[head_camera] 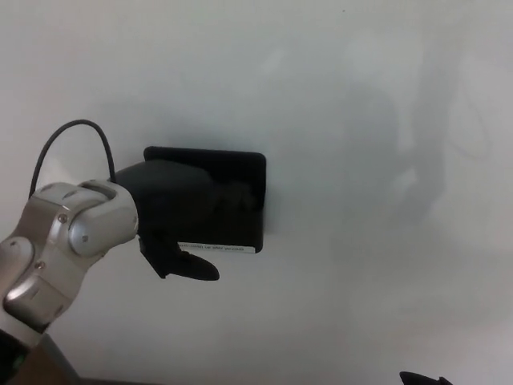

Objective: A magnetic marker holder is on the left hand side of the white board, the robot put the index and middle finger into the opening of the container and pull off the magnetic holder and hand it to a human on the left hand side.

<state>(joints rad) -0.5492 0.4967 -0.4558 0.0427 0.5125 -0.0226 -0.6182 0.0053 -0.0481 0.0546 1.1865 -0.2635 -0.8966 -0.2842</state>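
The black rectangular magnetic marker holder [228,200] with rounded corners and a white label strip sits on the white board [361,120]. The left hand [172,216] is over it, thumb below.

Dark shape: a small black form [423,378] juts up at the bottom edge of the view, toward the lower right corner; too little shows to tell what it is.
Brown patch: a sliver of brown [48,365] fills the lower left corner of the view; what it belongs to cannot be told.
Grey shadows: soft, blurred grey patches [417,152] spread over the upper right part of the pale background, one a tall vertical smear, another a broader cloud to its left.
Speck: a tiny dark dot [345,11] sits near the top edge, right of centre.
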